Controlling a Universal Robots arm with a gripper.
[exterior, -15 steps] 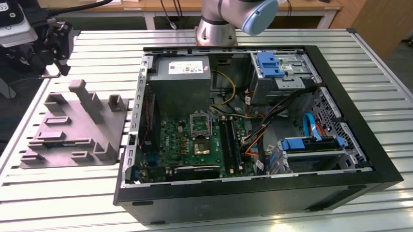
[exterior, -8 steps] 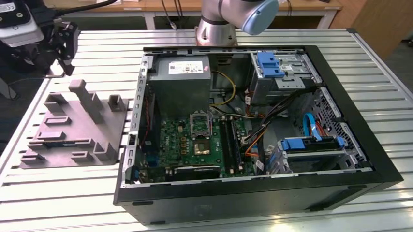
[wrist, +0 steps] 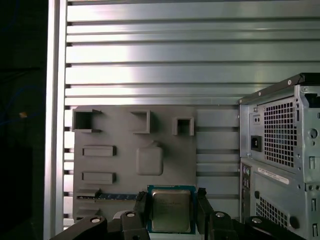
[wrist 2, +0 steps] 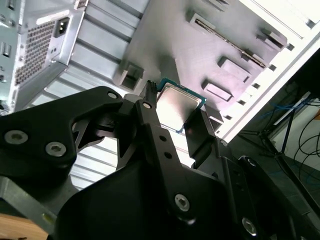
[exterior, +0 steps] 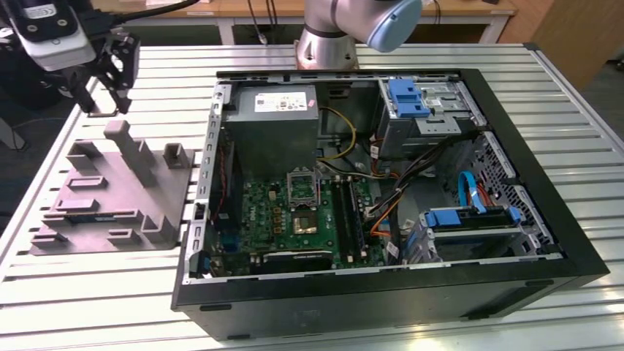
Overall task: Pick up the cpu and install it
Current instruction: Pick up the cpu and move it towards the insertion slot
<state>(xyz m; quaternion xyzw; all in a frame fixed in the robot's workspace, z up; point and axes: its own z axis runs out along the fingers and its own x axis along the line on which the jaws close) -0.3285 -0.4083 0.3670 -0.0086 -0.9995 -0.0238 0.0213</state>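
Observation:
The cpu (wrist: pixel 171 211) (wrist 2: pixel 178 101), a small flat square chip with a silver top and a green rim, sits between my two black fingers in both wrist views. My gripper (wrist: pixel 171 206) (wrist 2: pixel 175 109) is shut on its two opposite edges. In the exterior view my gripper (exterior: pixel 110 88) hangs above the slatted table, just beyond the far edge of the grey holder block (exterior: pixel 107 197) (wrist: pixel 135 160). The chip is lifted clear of the block. The silver socket frame (exterior: pixel 304 219) lies on the green motherboard inside the open computer case (exterior: pixel 390 292).
The case's black walls (exterior: pixel 546 190) rise at the exterior view's right of the holder block. Upright posts (exterior: pixel 131 150) stand on the block. Cables, blue drive brackets (exterior: pixel 408 99) and the power supply (exterior: pixel 283 110) crowd the case. The arm's base (exterior: pixel 326 44) stands behind it.

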